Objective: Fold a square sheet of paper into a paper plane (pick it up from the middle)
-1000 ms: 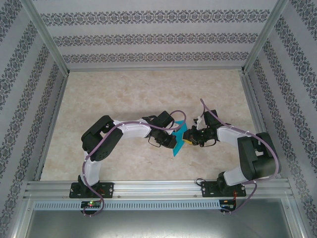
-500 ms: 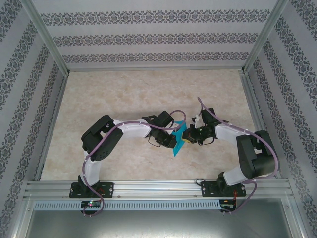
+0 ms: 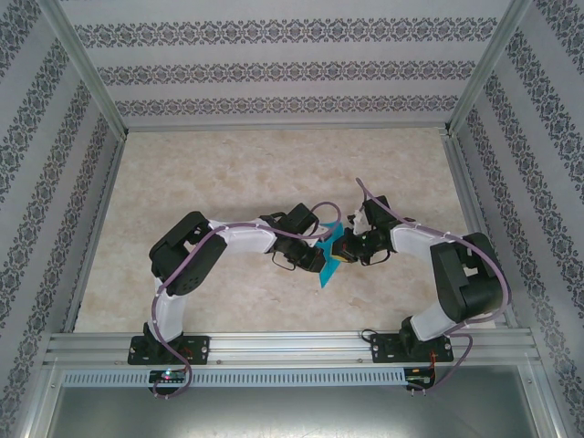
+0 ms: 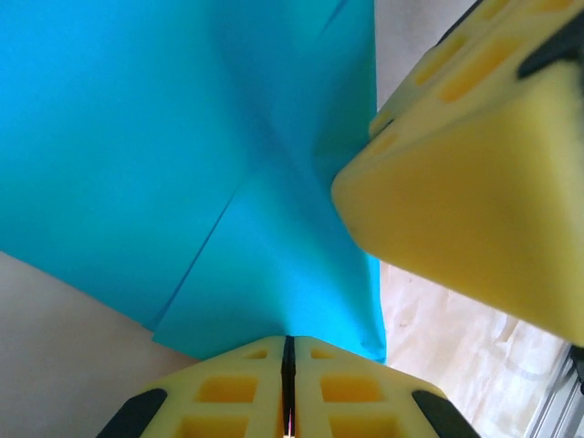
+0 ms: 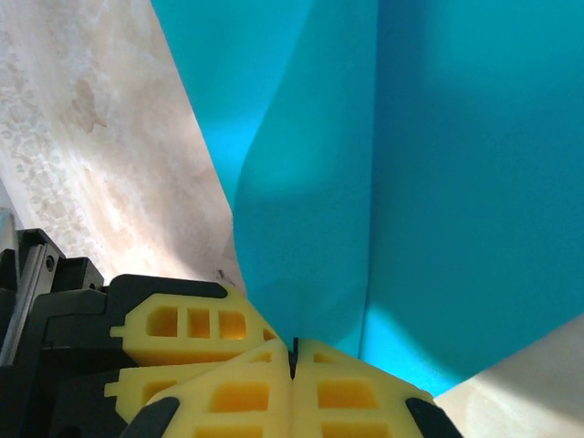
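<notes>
The turquoise sheet of paper, folded into a slim shape with its point toward the near edge, hangs between the two grippers over the middle of the table. My left gripper is shut on its lower edge, with the creased paper spreading away from it. My right gripper is shut on the opposite side, where layered paper folds rise from its tips. The right gripper's yellow fingers press in from the right in the left wrist view. The left gripper's fingers sit close beside the right one's.
The beige marbled table stretches around the arms, walled by patterned panels. A metal rail runs along the near edge by the arm bases.
The right gripper has closed onto the paper and its arm has shifted slightly left and away. The left gripper has kept its hold in place.
</notes>
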Controlling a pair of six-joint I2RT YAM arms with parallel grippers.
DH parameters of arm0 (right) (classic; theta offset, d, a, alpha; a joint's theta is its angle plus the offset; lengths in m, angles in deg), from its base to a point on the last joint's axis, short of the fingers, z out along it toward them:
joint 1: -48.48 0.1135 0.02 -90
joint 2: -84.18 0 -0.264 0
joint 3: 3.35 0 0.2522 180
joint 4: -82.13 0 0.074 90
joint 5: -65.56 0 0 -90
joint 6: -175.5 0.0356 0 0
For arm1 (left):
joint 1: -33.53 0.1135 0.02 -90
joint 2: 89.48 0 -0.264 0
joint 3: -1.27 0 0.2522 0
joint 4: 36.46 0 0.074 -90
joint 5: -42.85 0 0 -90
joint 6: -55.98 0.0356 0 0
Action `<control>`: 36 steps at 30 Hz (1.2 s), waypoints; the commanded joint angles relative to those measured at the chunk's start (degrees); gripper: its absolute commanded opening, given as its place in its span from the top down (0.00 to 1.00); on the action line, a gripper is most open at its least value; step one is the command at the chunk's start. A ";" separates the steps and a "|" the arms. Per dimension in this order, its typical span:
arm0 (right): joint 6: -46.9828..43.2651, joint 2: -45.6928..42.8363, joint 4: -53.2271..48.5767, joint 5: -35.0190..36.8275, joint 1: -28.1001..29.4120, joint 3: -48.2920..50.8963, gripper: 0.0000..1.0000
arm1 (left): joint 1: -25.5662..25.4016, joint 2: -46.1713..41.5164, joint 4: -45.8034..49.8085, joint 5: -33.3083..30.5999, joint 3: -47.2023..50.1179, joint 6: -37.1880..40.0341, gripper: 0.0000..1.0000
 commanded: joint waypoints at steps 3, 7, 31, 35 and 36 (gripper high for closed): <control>0.03 1.96 0.38 -0.23 1.32 -1.38 0.96 | 1.33 1.22 -0.72 -1.71 2.61 -1.10 0.88; 0.58 3.41 1.26 -0.40 2.07 -2.14 0.96 | 1.59 0.78 -1.08 -1.61 3.17 -0.96 0.88; 6.06 8.35 9.54 -2.71 2.97 -2.38 0.97 | 1.77 -2.81 -1.87 -2.44 5.33 -0.82 0.90; 5.76 8.83 9.57 -2.85 3.16 -2.31 0.97 | 1.77 -3.26 -2.13 -2.23 5.51 -1.02 0.90; 5.63 9.05 9.58 -2.90 3.13 -2.24 0.98 | 1.83 -3.49 -2.23 -2.18 5.50 -1.11 0.91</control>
